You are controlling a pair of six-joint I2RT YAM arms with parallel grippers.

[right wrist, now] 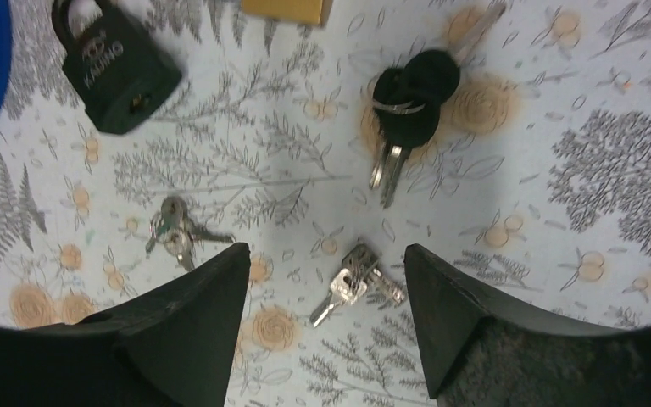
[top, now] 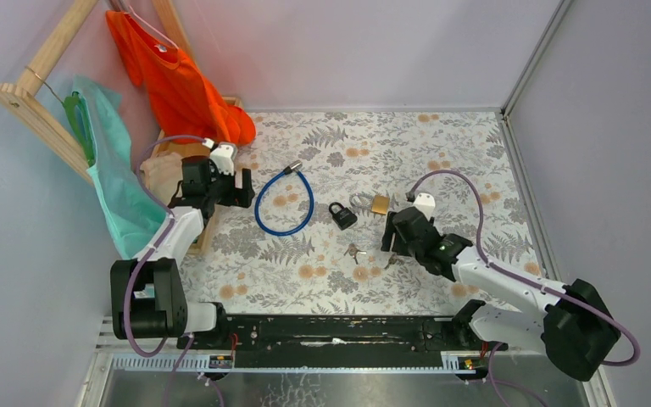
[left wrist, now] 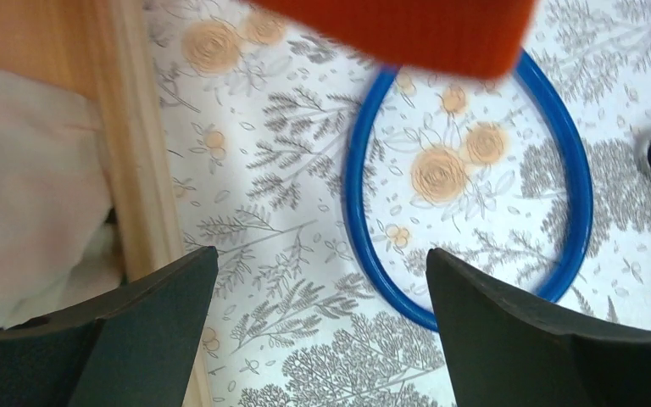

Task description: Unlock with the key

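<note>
Key point(right wrist: 407, 117): black plastic head, short silver blade, on a ring with a second one like it. It lies flat on the patterned table point(top: 441, 144), just ahead of the right gripper point(right wrist: 326, 254) and slightly toward the finger on the right of the wrist view. It is not touched.

Right gripper: jaws apart, nothing held, low over the table.
Left gripper point(left wrist: 322, 254): jaws wide, empty, well apart from the key.

Wooden rack point(top: 47, 102): to the left of the left gripper, with its base rail beside that gripper's finger.
Orange shirt point(top: 178, 80): hangs from the rack, beyond the left gripper.
Blue cable loop point(left wrist: 352, 203): flat on the table, directly ahead of the left gripper, between the two grippers.
Black padlock point(right wrist: 119, 76): ahead and to the left of the right gripper, keyhole end toward it.
Brass padlock point(right wrist: 286, 8): farther ahead, cut off by the frame edge.
Silver key bunch point(right wrist: 174, 233): just beside the right gripper's left-hand fingertip.
Second silver bunch point(right wrist: 354, 284): on the table in the gap between the right gripper's fingers.
</note>
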